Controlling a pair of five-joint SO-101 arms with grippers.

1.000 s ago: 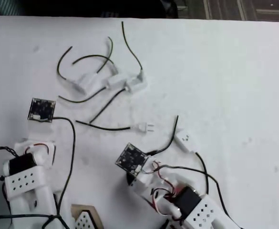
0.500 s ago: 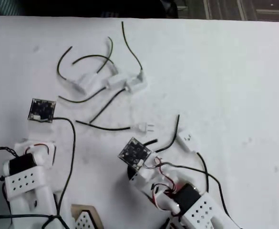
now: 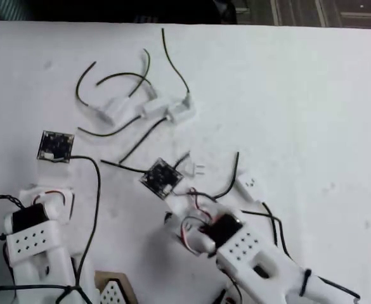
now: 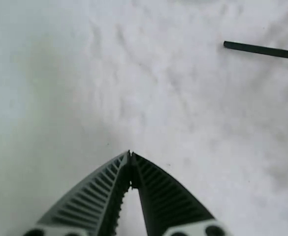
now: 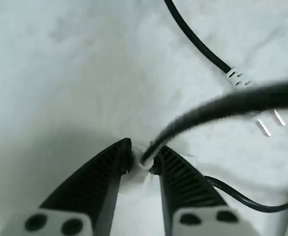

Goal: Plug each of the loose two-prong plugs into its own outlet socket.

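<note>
I have wide bare room on the white table (image 3: 325,95) to the right of the loose plug (image 3: 195,169) and beyond it up to the far edge. The right arm (image 3: 248,253) sits just on the near side of that plug, and the left arm (image 3: 33,237) stands well to its left. A cluster of white sockets (image 3: 144,109) with curling leads crowds the area behind and left of the plug. A single white socket (image 3: 248,183) lies just right of it. I see the right gripper (image 5: 141,157) pinched onto the white body of another plug, with the loose plug's prongs close ahead. The left gripper (image 4: 130,169) is closed tip to tip on nothing, over bare table.
</note>
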